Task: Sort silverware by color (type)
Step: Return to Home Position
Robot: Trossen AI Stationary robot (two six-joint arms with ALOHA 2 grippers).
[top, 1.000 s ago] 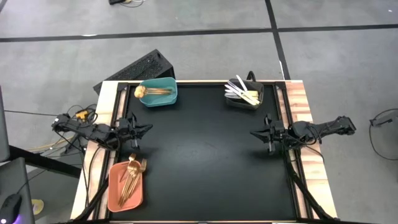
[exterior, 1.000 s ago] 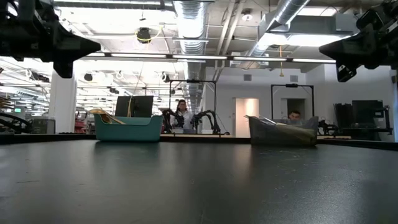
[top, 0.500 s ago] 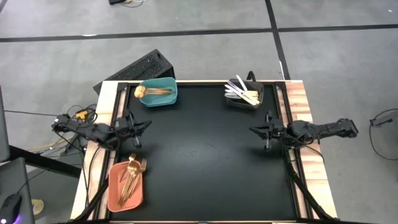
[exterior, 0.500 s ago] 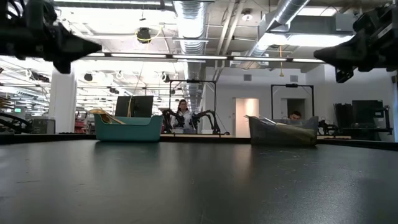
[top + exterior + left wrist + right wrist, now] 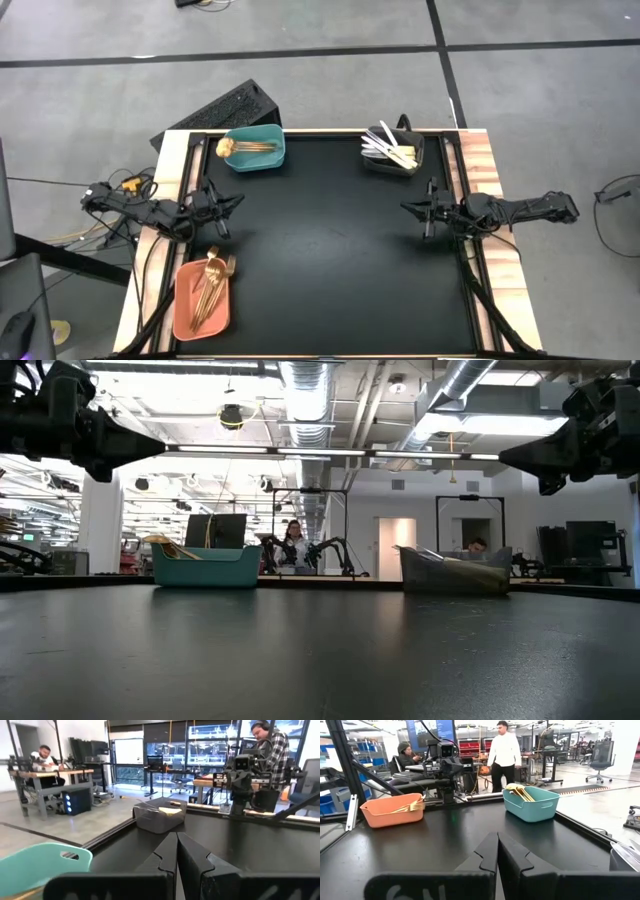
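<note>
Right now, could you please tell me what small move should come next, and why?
Probably draw both arms back to rest. The left gripper and right gripper hang at the sides of the table, jaws shut and empty, and all visible silverware lies in the orange bin, teal bin and black bin.

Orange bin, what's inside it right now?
Gold forks lie bunched lengthwise in the orange bin. They overlap, so an exact count and the bin floor beneath them are hidden.

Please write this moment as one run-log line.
left gripper: shut, empty, over left side | right gripper: shut, empty, over right side | gold forks: in orange bin
</note>
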